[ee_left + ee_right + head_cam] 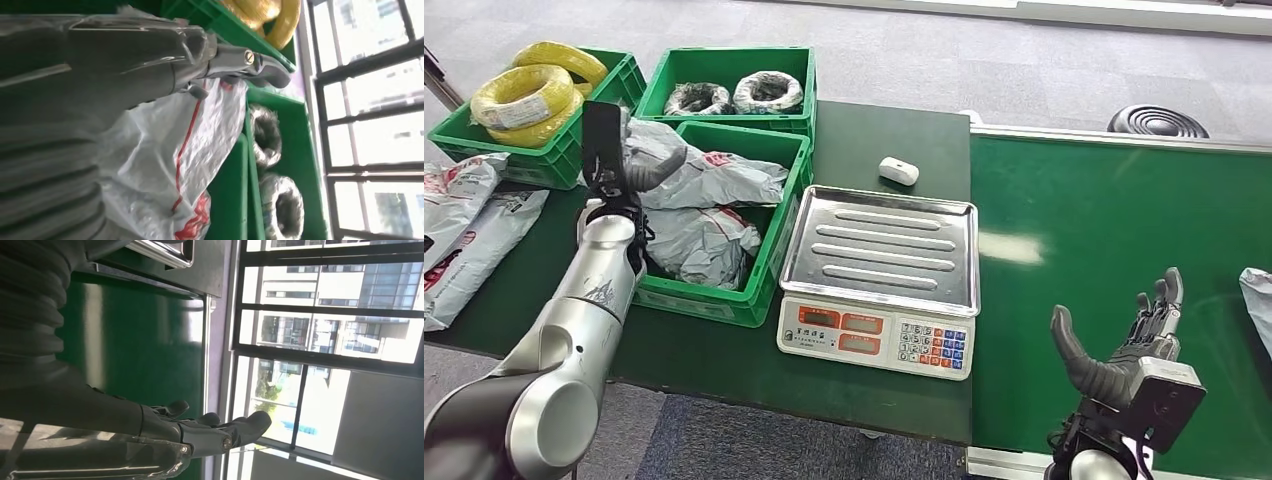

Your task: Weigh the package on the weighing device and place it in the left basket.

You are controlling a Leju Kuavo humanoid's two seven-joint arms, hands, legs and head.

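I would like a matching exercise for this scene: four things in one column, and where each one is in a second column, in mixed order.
Things:
1. scale
2. yellow coils
3. right robot hand
4. left robot hand

Places:
A. above the green conveyor belt
B. far left crate
C. at the near basket of grey packages
D. on the dark table, beside the basket

Pairs: 1-D, 2-B, 3-A, 4-C

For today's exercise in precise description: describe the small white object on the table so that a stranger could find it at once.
Start at the weighing scale with its steel tray. Just beyond the tray's far edge, on the dark green table, lies a small white rounded object. It alone is white, smooth and palm-sized.
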